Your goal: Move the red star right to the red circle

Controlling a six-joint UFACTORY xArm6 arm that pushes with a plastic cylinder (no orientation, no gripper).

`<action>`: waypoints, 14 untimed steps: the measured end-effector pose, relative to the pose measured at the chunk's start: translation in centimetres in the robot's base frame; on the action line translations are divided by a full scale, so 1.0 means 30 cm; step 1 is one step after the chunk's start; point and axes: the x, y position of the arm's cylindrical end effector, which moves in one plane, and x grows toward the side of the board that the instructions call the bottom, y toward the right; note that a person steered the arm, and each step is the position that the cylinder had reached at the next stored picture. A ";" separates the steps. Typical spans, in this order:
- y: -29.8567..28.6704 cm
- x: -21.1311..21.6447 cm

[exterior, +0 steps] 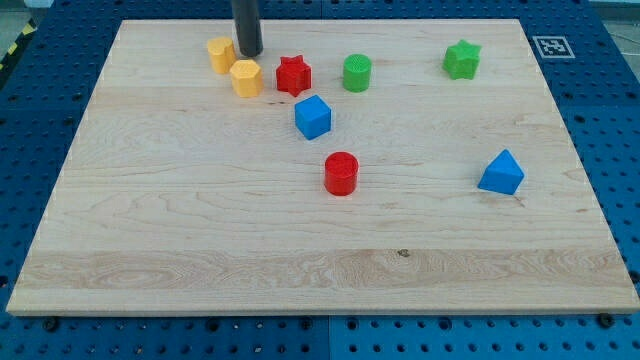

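The red star [293, 75] lies near the view's top, left of centre. The red circle [341, 173] stands near the board's middle, below and to the right of the star. A blue cube [313, 117] sits between them. My tip [249, 53] is at the view's top, up and left of the red star, just above a yellow hexagon [245, 77] and right of a second yellow block [221, 54]. The tip does not touch the star.
A green cylinder [357, 73] stands right of the red star. A green star [462, 60] is at the top right. A blue triangular block [501, 173] lies at the right. The wooden board [150, 240] rests on a blue perforated table.
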 end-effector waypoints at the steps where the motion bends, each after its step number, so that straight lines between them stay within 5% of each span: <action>1: -0.081 0.000; 5: 0.149 -0.002; 9: 0.094 0.115; 14: 0.375 0.304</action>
